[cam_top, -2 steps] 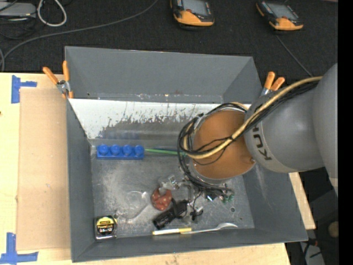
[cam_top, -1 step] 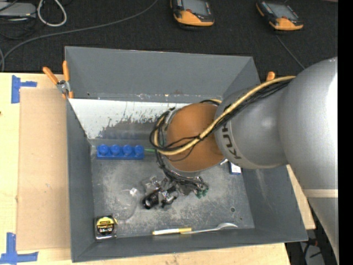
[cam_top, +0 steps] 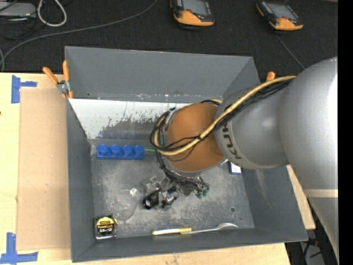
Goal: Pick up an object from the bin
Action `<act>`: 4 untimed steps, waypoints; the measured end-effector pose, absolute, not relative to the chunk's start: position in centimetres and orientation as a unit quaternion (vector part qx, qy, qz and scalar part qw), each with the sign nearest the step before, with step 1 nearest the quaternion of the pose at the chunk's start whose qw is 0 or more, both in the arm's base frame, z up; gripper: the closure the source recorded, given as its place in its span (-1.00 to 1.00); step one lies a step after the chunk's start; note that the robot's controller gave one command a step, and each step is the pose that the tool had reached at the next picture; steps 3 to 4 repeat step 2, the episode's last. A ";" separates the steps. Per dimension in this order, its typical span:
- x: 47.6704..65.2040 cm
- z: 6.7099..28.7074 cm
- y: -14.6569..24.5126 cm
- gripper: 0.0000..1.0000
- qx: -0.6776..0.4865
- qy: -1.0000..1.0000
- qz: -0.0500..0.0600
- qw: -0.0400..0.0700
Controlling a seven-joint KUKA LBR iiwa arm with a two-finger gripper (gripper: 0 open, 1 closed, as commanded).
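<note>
Below-right of the blue four-knobbed plastic brick [cam_top: 120,151], the end effector [cam_top: 175,187] hangs low over a dark tangled clump [cam_top: 156,199]; apart or together, I cannot tell. Lifting seemingly remains.

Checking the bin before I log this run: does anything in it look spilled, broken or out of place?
Nothing stands out. The blue studded block, the tape measure and the white-and-yellow stick lie loose and whole on the bin floor, which is merely scuffed. The gripper is low over small dark things at the centre.

Scuffed grey metal bin [cam_top: 110,203]
</note>
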State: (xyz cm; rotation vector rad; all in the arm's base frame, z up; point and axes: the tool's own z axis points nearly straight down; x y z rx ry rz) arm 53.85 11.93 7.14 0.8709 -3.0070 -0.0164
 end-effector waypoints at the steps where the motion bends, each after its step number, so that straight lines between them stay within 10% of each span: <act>1: 51.7 12.8 11.6 1.00 0.280 -0.960 -0.006 0.010; 4: 52.4 14.4 12.7 1.00 0.326 -0.945 -0.005 0.005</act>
